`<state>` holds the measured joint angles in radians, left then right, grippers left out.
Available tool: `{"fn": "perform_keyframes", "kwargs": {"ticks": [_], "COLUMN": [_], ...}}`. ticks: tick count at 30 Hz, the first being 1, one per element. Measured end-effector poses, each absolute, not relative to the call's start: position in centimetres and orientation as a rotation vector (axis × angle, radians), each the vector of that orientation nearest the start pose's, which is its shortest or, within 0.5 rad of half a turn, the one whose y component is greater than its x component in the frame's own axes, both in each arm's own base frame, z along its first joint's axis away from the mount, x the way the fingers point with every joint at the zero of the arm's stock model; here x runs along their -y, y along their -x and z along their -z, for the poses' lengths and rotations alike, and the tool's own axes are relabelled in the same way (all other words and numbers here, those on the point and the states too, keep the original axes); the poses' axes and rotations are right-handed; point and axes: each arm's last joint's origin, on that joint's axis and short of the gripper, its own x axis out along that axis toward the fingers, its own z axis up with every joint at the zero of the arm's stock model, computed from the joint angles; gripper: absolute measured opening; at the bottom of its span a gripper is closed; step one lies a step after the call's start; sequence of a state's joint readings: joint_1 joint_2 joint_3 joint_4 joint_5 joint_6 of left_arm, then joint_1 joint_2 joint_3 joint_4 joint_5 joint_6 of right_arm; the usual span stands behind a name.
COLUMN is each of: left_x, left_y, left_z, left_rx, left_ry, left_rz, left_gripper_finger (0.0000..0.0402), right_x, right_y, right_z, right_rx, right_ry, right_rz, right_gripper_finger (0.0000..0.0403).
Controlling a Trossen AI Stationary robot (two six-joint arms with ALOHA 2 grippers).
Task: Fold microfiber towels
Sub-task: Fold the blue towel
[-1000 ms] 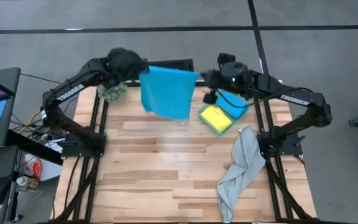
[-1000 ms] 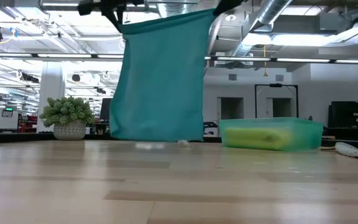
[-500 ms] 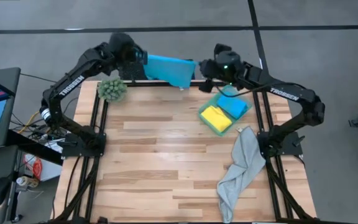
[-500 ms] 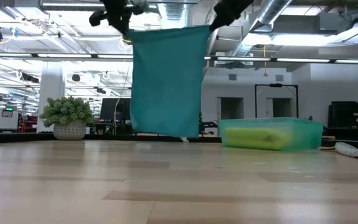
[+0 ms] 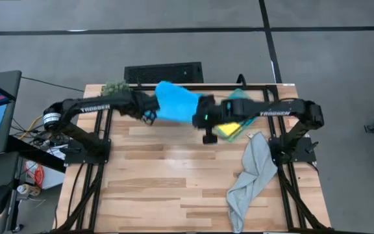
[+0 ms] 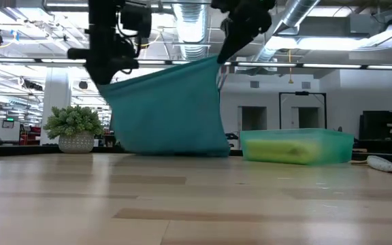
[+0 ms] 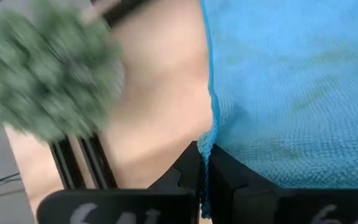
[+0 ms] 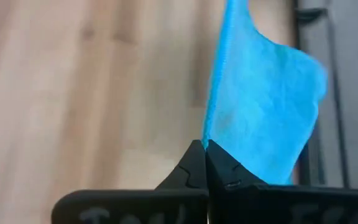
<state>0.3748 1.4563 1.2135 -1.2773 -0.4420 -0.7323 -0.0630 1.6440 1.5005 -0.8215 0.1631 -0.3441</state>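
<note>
The left gripper and right gripper each pinch a corner of the blue towel, which hangs between them, its bottom edge touching the worktop.

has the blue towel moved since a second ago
Yes. The blue towel, held by the left gripper and right gripper, has come forward and lower, toward the table, away from the keyboard.
</note>
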Motion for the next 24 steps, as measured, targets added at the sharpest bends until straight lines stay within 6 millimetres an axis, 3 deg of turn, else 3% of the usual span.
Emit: {"fn": "perform_keyframes", "kwargs": {"ticks": [5,14,20,24], "left_x": [-4.9,6.0,11.1,13.4], "left_y": [-23.1,-22.7,-21.3,-20.5], "left_z": [-26.1,-26.0,-25.9,-25.9], "left_rx": [-1.303,-1.254,-1.189,-1.131], "left_ry": [0.497,0.547,0.665,0.756], "left_rz": [-1.121,-0.97,-0.907,-0.885], "left_gripper_finger": [0.0,0.0,0.0,0.0], "right_x": [-3.1,-13.0,-17.4,-18.8], "right_y": [-35.4,-35.7,-35.4,-34.8], "right_z": [-29.1,-24.6,-22.1,-21.8], "right_rx": [-1.044,-1.099,-1.11,-1.109], "right_ry": [0.37,0.402,0.385,0.374], "right_rz": [-0.079,-0.254,-0.288,-0.28], "right_gripper_finger": [0.0001,0.0001,0.0001,0.0001]}}
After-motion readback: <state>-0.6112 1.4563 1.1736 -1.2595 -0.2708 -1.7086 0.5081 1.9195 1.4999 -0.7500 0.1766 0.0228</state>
